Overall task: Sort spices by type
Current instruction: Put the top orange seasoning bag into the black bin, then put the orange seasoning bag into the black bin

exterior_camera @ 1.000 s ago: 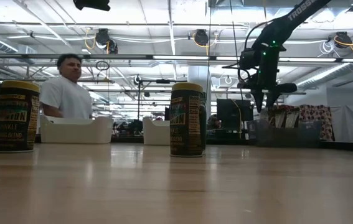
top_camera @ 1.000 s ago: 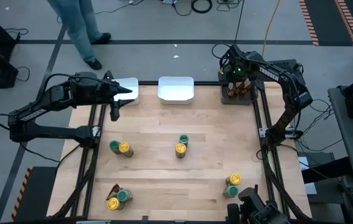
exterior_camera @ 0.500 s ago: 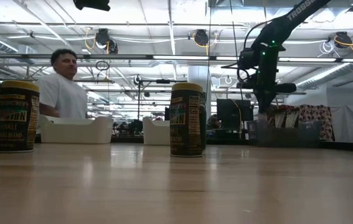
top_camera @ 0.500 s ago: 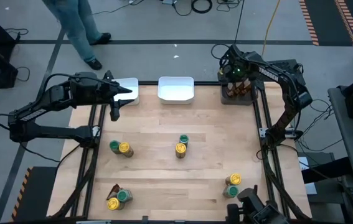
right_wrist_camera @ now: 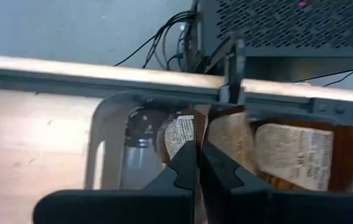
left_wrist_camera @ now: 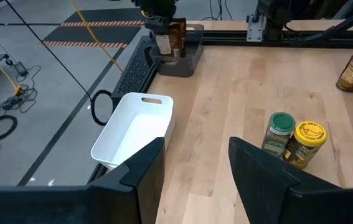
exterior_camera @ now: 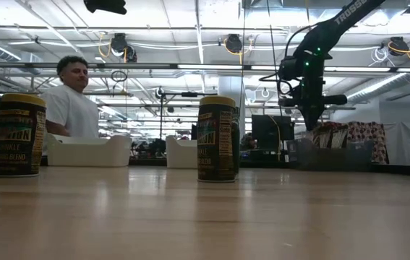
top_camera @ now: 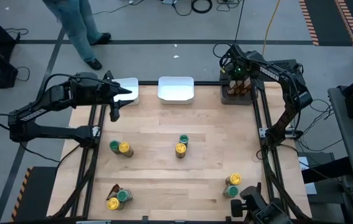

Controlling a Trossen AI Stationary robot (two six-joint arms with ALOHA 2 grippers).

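L gripper hangs over the bench far-left edge, by a white tray, fingers spread w/ nothing between. Near-left corner: yellow-lid jar, green-lid jar and a brown packet bunched together. Further back on the left, a green-lid jar touches a yellow-lid jar. 2nd white tray sits at far edge, mid. Mid-bench pair: green-lid jar just behind yellow-lid jar. Near-right: yellow-lid jar beside another jar, lid colour can't tell. Far-right corner: dark bin holding brown packets; R gripper sits above it, fingers closed on the edge of a brown packet. A person stands beyond the bench.
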